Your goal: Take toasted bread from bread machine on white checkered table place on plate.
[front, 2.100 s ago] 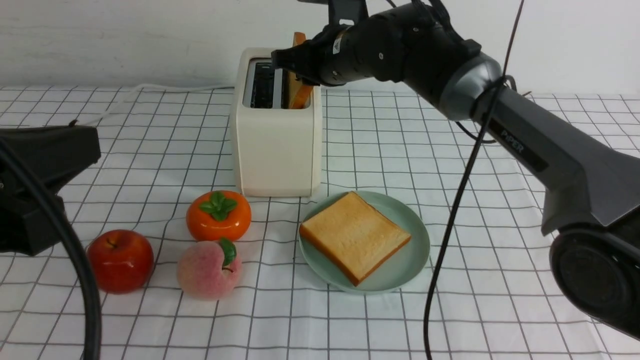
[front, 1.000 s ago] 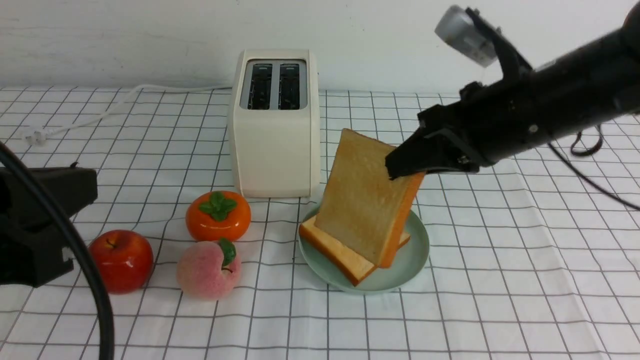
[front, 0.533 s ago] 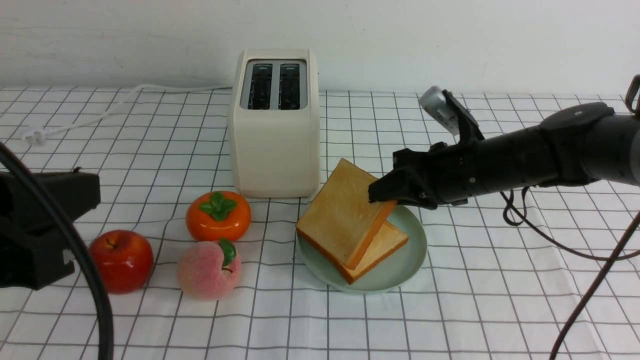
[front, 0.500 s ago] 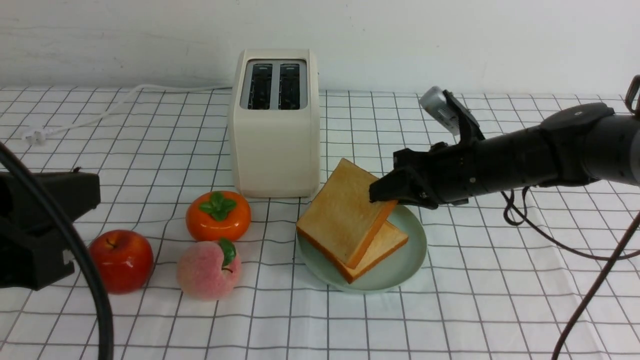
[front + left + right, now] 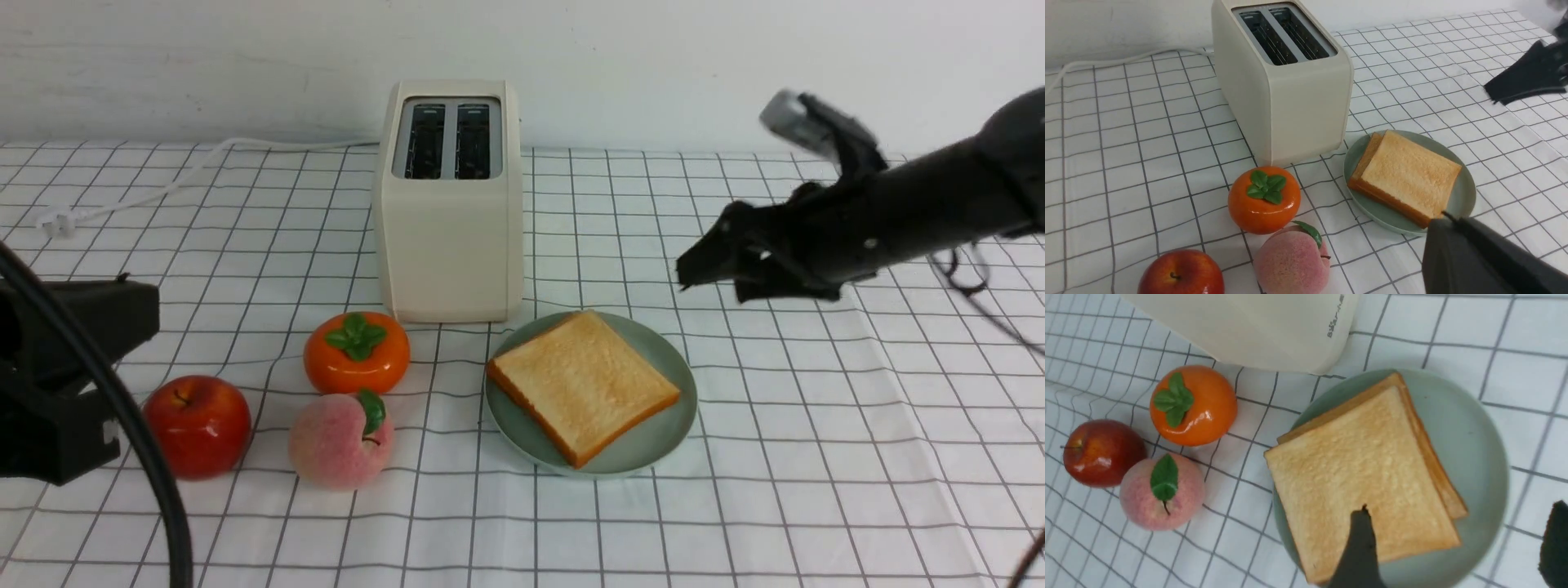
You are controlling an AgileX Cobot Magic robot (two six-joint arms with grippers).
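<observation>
Two toasted bread slices point(image 5: 584, 380) lie stacked flat on the mint-green plate point(image 5: 671, 425), in front of the bread machine point(image 5: 449, 237) on the white checkered table point(image 5: 816, 457). Both toaster slots are empty. My right gripper point(image 5: 706, 265) is open and empty, hovering above and to the right of the plate. In the right wrist view its fingers point(image 5: 1359, 547) stand wide apart over the toast point(image 5: 1359, 469) and plate point(image 5: 1478, 437). My left gripper point(image 5: 1443, 214) is shut and empty, raised at the left, apart from the toast point(image 5: 1408, 175) and plate point(image 5: 1466, 196).
An orange persimmon point(image 5: 357, 351), a red apple point(image 5: 197, 425) and a peach point(image 5: 341, 439) sit left of the plate. The toaster's white cord point(image 5: 163, 184) runs along the back left. A white wall stands behind the table.
My right gripper lowered the second slice onto the first, let it go, then rose and drew back to the right. The slice now lies flat. The left arm has lowered a little.
</observation>
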